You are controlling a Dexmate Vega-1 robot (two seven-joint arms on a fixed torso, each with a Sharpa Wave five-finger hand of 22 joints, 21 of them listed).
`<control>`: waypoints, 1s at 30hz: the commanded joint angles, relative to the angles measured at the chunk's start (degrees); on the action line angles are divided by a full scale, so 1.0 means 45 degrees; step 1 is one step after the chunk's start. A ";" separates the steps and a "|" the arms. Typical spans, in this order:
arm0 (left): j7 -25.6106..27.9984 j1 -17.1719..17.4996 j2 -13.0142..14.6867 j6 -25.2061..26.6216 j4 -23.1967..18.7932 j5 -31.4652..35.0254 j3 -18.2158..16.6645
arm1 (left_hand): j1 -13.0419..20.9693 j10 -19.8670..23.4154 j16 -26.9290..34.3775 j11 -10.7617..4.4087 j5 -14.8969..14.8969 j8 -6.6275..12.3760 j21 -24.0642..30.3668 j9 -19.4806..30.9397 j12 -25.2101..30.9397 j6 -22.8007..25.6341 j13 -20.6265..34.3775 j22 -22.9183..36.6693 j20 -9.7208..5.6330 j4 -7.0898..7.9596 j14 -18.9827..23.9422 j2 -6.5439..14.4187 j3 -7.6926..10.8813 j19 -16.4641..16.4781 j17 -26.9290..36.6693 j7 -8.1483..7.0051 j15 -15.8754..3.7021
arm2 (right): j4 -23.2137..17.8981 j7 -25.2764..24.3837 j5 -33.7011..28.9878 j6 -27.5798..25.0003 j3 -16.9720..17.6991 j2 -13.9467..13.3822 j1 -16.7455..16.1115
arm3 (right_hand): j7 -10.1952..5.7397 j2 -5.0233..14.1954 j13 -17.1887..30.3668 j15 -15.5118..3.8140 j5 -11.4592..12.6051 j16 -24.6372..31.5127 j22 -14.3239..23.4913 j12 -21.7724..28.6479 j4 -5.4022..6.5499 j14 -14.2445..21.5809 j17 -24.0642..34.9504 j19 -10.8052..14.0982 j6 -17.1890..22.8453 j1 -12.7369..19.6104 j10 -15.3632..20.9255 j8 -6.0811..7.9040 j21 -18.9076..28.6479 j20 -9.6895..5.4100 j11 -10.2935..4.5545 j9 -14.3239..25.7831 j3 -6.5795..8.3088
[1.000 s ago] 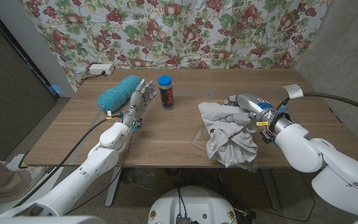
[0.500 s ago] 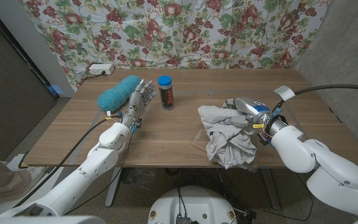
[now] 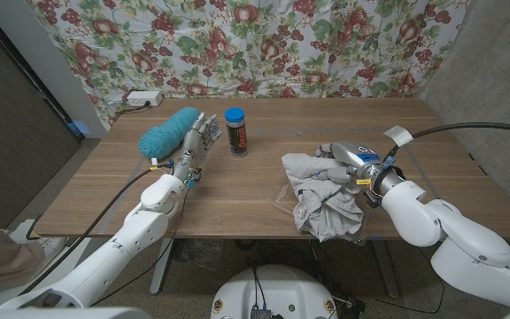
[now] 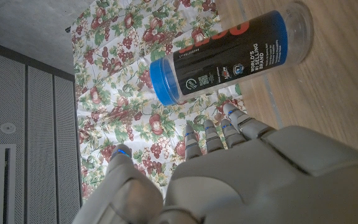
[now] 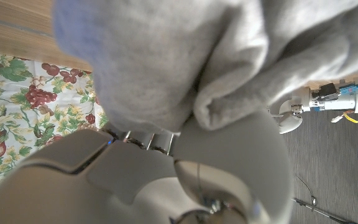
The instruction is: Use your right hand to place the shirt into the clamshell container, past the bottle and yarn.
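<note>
head view runs from the teal yarn [image 3: 170, 129], lying on the wooden table [image 3: 237, 190] to the left of the blue-capped bottle [image 3: 235, 131], which serves as the marker for everything else. the left hand [image 3: 198, 139] sits between that yarn and the bottle, closer to the bottle, its fingers apart and stretched toward the far edge, gripping nothing. from the left wrist camera the same left hand [image 4: 229, 168] shows its fingertips [image 4: 232, 118] short of the bottle [image 4: 229, 53], not touching it; the bottle's dark label and blue cap are plain there. the bottle stands upright in front of the floral cloth [image 3: 264, 44] hung behind the table. well to the right of the bottle and nearer the front edge lies the grey shirt [image 3: 324, 190], a crumpled heap with clear plastic of the clamshell container [image 3: 283, 193] showing at its left side. the right hand [image 3: 339, 164] is at the heap's upper right part, its fingers closed into the fabric. the right wrist camera has the right hand [image 5: 166, 168] with folds of shirt [image 5: 185, 56] bunched against its fingers.
</note>
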 commanded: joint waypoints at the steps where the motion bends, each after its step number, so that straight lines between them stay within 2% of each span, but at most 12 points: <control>1: -0.0136 -0.0042 0.0013 -0.0019 0.0097 -0.0059 -0.0012 | 0.0086 0.0253 0.0080 -0.0030 -0.0011 -0.0028 0.0054 0.0044 0.0065 0.0068 0.0043 0.0076 -0.0657 -0.0016 0.0001 0.0055 -0.0026 0.0104 0.0046 -0.0036 -0.0871 | 0.0160 -0.0058 -0.0109 -0.0310 -0.0748 -0.0153 0.0586 | 0.0004 0.0986 0.0051 -0.1242 -0.0002 0.0112 0.0053 0.0015 -0.0016 -0.0008 0.0027 -0.0087 -0.0026 0.1119 0.1046 0.0022 0.0082 -0.1912 -0.1007 0.0040 0.0077; 10: -0.0146 -0.0021 0.0058 -0.0026 0.0090 -0.0058 -0.0039 | 0.0086 0.0322 0.0078 0.0004 -0.0015 -0.0025 0.0054 0.0043 0.0083 0.0074 0.0045 0.0076 -0.0681 -0.0021 0.0016 0.0062 -0.0031 0.0107 0.0046 -0.0017 -0.0890 | 0.0349 0.0108 0.0048 -0.0380 -0.1164 -0.0251 0.0955 | -0.0011 0.0998 0.0041 -0.1244 -0.0003 0.0130 0.0061 -0.0025 0.0000 -0.0014 0.0008 -0.0117 -0.0050 0.1120 0.1015 -0.0008 0.0091 -0.1909 -0.0973 0.0009 0.0085; 18: -0.0119 0.0048 0.0086 -0.0068 0.0033 -0.0085 -0.0095 | 0.0089 0.0323 0.0068 0.0006 -0.0016 -0.0021 0.0052 0.0043 0.0077 0.0085 0.0046 0.0075 -0.0682 -0.0026 0.0001 0.0067 -0.0033 0.0101 0.0046 -0.0034 -0.0891 | 0.0610 0.0352 -0.0043 -0.0513 -0.1870 -0.0134 0.1476 | 0.0001 0.1003 0.0107 -0.1242 0.0000 0.0122 0.0072 -0.0030 -0.0005 -0.0083 -0.0023 -0.0127 -0.0071 0.1152 0.0972 -0.0038 0.0106 -0.1919 -0.0995 -0.0020 0.0098; 30: -0.0044 0.0115 0.0161 -0.0074 -0.0056 -0.0074 -0.0169 | 0.0090 0.0323 0.0059 0.0007 -0.0018 -0.0015 0.0048 0.0043 0.0069 0.0104 0.0048 0.0075 -0.0675 -0.0032 -0.0017 0.0070 -0.0038 0.0091 0.0046 -0.0006 -0.0898 | 0.0769 0.0323 -0.0003 -0.0602 -0.2309 -0.0083 0.1860 | -0.0008 0.1032 0.0152 -0.1235 -0.0013 0.0120 0.0090 -0.0055 0.0025 -0.0157 -0.0111 -0.0187 -0.0110 0.1140 0.0927 -0.0060 0.0116 -0.1926 -0.0990 -0.0017 0.0095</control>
